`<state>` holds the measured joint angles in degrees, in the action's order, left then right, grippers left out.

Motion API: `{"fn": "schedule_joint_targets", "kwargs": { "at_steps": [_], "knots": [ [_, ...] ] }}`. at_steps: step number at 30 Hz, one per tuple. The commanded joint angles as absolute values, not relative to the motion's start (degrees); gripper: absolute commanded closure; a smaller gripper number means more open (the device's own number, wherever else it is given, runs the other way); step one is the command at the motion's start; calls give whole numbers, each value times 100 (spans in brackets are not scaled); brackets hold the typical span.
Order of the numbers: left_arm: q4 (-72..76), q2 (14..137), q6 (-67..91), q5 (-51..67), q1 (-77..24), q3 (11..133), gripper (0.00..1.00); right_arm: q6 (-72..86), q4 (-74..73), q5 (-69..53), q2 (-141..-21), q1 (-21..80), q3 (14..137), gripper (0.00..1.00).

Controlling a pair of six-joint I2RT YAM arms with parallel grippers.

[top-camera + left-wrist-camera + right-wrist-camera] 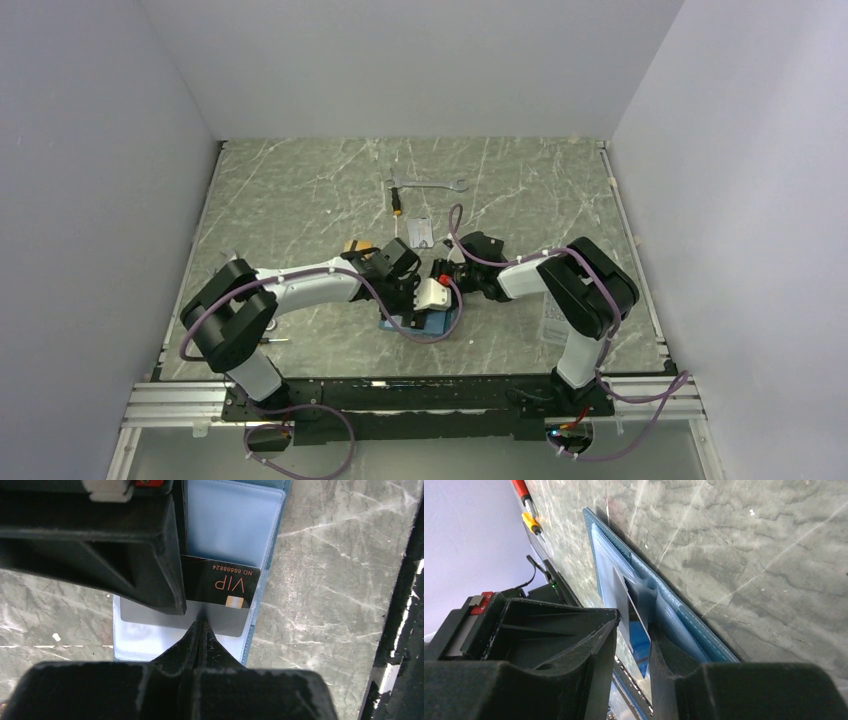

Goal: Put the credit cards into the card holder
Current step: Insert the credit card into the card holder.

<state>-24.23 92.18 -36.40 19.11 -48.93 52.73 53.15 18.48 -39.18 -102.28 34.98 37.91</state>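
- The card holder [230, 525] is lying open, pale pockets up, at the near middle of the surface [340, 605], right between the two arms.
- A dark card [220, 582] marked VIP is sitting partly in one pocket. Its lettered half is showing bare, and the other half is greying out under the frosted pocket film.
- The right tool [634, 630] is still part open around this card. In its own view the card is standing edge-on between the two fingers.
- The left tool [200, 626] is pressed together and carrying nothing. Its tip is bearing down on the film over the covered half, and I judge it is pinning the holder flat.
- The card's long axis is running across the pocket mouth, and the pocket's depth is leading toward the left tool. So the push, as I read it, is going from the right tool toward the left, and the right arm is the one doing it.
- The holder's teal edge is sitting just beside one short end of the card, leaving little slack sideways. The two tools are crowding each other over the holder.
- What looks like an orange-gold card [351, 245] is lying just beyond the left arm.
- A red-handled screwdriver [398, 205] and a wrench [428, 184] are lying farther off, well apart from the work.
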Motion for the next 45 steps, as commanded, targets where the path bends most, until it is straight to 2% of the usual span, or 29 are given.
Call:
{"fn": "schedule_joint_targets", "kwargs": {
  "at_steps": [1, 12, 17, 21, 24, 28, 33, 38, 45],
  "knots": [
    [-2323, 9376, -3629, 1291, -5167, 5315, 100, 5181, 1509, -3621, -10178, 3510, 3741, 67],
    [-2467, 9437, -3618, 985, -5236, 5122, 100, 4821, 762, -3732, -9752, 3278, 3676, 67],
    [-2485, 9398, -3588, 999, -5234, 5129, 100, 4813, 791, -3784, -9654, 3285, 3582, 76],
    [-2615, 9338, -3571, 1034, -5230, 5278, 100, 4751, 685, -3697, -9687, 3331, 3678, 91],
    [-2882, 9124, -3638, 1118, -5190, 5480, 100, 4694, 568, -3591, -9714, 3401, 3759, 97],
    [-3440, 8833, -3808, 1307, -4905, 5780, 97, 4682, 499, -3510, -9650, 3405, 3773, 97],
    [-3477, 8662, -3995, 1332, -4275, 5763, 87, 4689, 423, -3431, -9606, 3425, 3843, 93],
    [-3067, 8923, -4060, 929, -4119, 5455, 89, 4683, 339, -3389, -9647, 3506, 4014, 93],
    [-2712, 9255, -3864, 835, -4278, 5218, 96, 4708, 242, -3366, -9723, 3609, 4267, 90]
  ]
}}
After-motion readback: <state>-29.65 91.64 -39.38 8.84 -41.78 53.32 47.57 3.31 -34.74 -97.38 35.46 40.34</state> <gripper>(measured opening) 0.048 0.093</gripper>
